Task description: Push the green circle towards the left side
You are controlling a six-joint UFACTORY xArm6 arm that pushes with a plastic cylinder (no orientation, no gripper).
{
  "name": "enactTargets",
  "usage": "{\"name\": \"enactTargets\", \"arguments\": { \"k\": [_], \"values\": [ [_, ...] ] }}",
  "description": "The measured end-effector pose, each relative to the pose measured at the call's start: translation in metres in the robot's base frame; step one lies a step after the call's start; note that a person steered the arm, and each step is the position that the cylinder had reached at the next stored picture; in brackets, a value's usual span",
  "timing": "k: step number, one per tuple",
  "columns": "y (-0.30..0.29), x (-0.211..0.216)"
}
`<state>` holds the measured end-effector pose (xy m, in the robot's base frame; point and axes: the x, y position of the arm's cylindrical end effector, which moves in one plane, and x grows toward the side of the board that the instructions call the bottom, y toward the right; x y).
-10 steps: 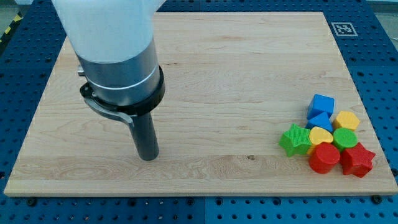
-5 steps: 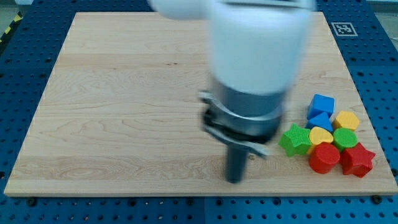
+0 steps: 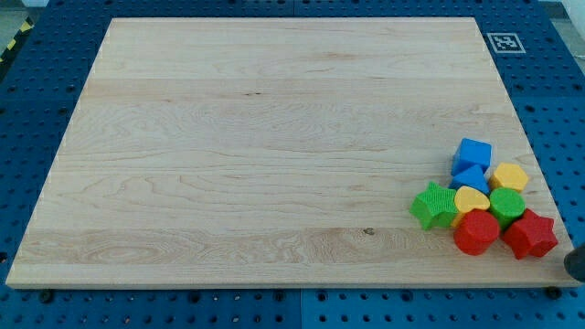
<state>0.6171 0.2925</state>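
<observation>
The green circle [image 3: 507,203] lies in a tight cluster at the board's lower right. It touches a yellow heart [image 3: 472,198] on its left, a yellow block [image 3: 509,175] above, and a red star [image 3: 528,235] below. A red circle [image 3: 476,231], a green star [image 3: 434,205] and two blue blocks [image 3: 472,153] [image 3: 471,175] complete the cluster. A dark shape at the view's right edge looks like my tip [image 3: 577,274]. It is just off the board's corner, below and to the right of the red star, and mostly cut off by the frame.
The wooden board [image 3: 274,137] rests on a blue pegboard table [image 3: 37,110]. A black-and-white marker tag [image 3: 504,42] sits at the board's top right corner. The cluster lies close to the board's right and bottom edges.
The arm swept from the board's left across to the right and almost out of view. Only a dark bit shows at the right edge. The red star has shifted slightly right.
</observation>
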Motion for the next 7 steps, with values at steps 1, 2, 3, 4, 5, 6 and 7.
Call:
{"name": "enactTargets", "arguments": {
  "k": [1,2,3,4,5,6,7],
  "values": [
    [-0.003,-0.009],
    [-0.008,-0.035],
    [-0.009,-0.040],
    [-0.025,-0.046],
    [-0.076,-0.055],
    [-0.096,-0.066],
    [-0.112,-0.083]
  ]
}}
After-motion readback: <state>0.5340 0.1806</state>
